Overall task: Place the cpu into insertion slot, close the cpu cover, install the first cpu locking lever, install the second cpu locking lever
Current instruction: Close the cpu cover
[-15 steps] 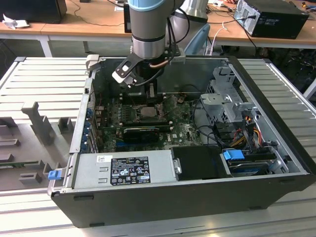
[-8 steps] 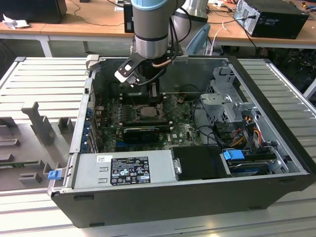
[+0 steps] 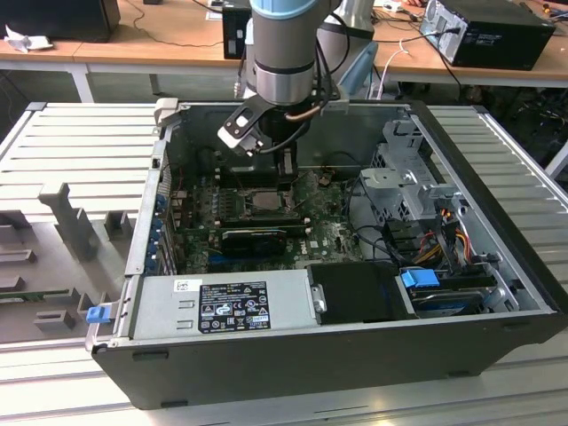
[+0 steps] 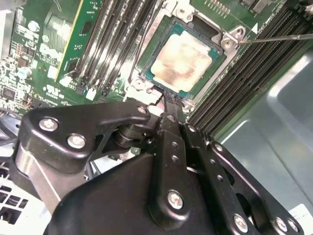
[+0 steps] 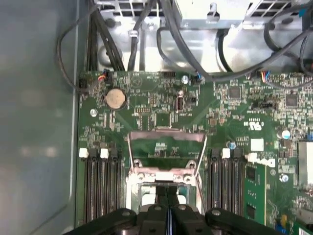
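Your gripper (image 4: 164, 105) is pinched shut, nothing visible in it, at the insertion slot (image 4: 195, 93) edge — cpu (image 4: 182, 58) seated, cpu cover (image 5: 166, 133) up; drift sideways and you'd likely scrape it.

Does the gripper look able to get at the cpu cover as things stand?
Probably yes: the gripper hangs close by the cpu cover, which seems raised, with nothing between them.

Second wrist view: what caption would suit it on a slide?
End effector at the edge of the slot, cpu lying in it.
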Motion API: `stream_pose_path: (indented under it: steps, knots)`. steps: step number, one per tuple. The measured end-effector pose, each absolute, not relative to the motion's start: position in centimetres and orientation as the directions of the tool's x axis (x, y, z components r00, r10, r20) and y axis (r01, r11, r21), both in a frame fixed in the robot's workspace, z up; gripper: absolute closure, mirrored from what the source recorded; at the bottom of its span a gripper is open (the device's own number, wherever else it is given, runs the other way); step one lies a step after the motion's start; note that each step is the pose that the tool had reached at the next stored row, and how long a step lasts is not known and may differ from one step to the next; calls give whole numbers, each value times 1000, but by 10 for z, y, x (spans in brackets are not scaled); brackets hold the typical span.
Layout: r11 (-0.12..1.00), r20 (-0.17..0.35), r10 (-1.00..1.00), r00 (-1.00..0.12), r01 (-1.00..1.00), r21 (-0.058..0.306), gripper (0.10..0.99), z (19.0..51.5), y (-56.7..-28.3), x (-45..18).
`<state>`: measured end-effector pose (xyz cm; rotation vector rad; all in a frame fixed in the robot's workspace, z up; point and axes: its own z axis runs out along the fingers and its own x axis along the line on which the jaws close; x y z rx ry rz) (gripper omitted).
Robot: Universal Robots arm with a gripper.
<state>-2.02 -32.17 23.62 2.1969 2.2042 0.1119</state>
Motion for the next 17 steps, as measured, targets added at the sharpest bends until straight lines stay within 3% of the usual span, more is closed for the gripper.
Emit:
stream_pose_path:
  steps: [17]
  knots:
    - [3, 28, 1000, -4, 998, 64, 980, 259, -322, 20]
